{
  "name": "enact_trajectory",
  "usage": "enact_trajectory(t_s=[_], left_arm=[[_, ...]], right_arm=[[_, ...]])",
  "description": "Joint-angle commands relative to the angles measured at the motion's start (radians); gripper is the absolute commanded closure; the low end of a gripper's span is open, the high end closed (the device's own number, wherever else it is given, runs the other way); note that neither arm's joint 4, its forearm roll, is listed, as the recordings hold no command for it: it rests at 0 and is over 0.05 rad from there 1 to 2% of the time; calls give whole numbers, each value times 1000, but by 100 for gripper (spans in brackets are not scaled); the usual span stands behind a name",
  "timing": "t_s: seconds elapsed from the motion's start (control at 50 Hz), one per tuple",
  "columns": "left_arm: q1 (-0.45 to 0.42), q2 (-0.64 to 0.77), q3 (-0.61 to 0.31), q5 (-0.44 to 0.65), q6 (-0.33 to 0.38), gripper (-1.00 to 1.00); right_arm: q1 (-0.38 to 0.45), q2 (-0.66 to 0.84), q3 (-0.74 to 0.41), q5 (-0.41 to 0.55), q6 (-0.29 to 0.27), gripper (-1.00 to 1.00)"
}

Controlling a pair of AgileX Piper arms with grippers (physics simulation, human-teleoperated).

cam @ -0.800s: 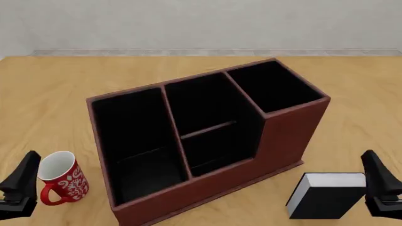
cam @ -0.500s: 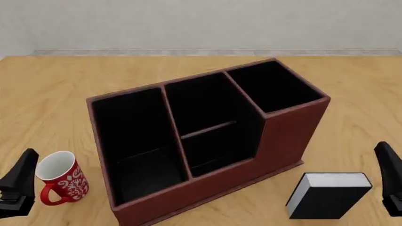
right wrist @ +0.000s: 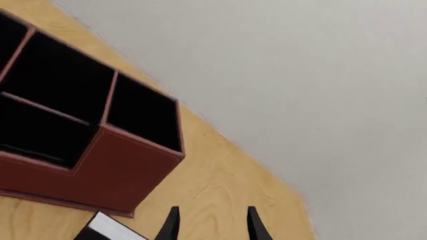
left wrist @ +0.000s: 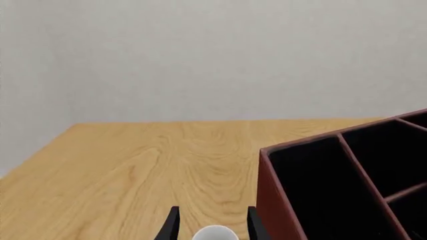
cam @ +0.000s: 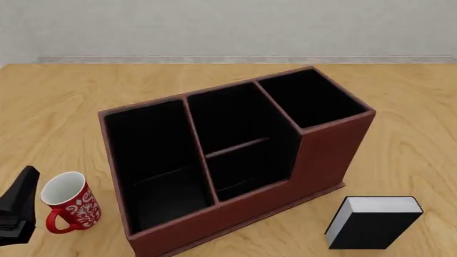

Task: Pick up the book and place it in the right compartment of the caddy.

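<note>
1. Gone from the front view since a moment ago: right gripper, pulled out past the near right corner; fingers parted, nothing between them.
2. Slid further toward the left edge too: left gripper, spread wide and empty, just beside the mug.
3. Unmoved: book, upright on the table, below and slightly ahead of the right gripper, near the caddy.
4. Right compartment empty; likely repositioning for the grasp, pick not yet begun.

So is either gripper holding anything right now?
No. The left gripper and right gripper are open and empty; the thick black hardcover book stands on the table.
</note>
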Motion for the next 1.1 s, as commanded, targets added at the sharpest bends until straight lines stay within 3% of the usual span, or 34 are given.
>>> enact_trajectory(t_s=[0.02, 0.14, 0.16, 0.2, 0.28, 0.3, 0.66, 0.78, 1.04, 1.1], left_arm=[[-2, 0, -10, 5, 12, -100], [-1, 0, -15, 7, 13, -100], [0, 0, -15, 7, 12, -100], [4, 0, -13, 8, 11, -100], [3, 0, -11, 12, 12, -100], [2, 0, -16, 13, 14, -100], [-8, 0, -6, 15, 31, -100], [-8, 0, -9, 21, 34, -100], [-18, 0, -7, 24, 41, -100], [-21, 0, -7, 25, 40, -100]], right_arm=[[46, 106, -185, 162, -185, -100], [78, 150, -233, 224, -232, -100], [95, 139, -233, 221, -272, -100], [102, 180, -287, 271, -302, -100], [94, 210, -335, 305, -302, -100], [91, 222, -345, 340, -327, -100], [61, 344, -529, 609, -419, -100], [64, 407, -518, 613, -398, -100], [84, 516, -527, 613, -413, -100], [108, 566, -560, 613, -387, -100]])
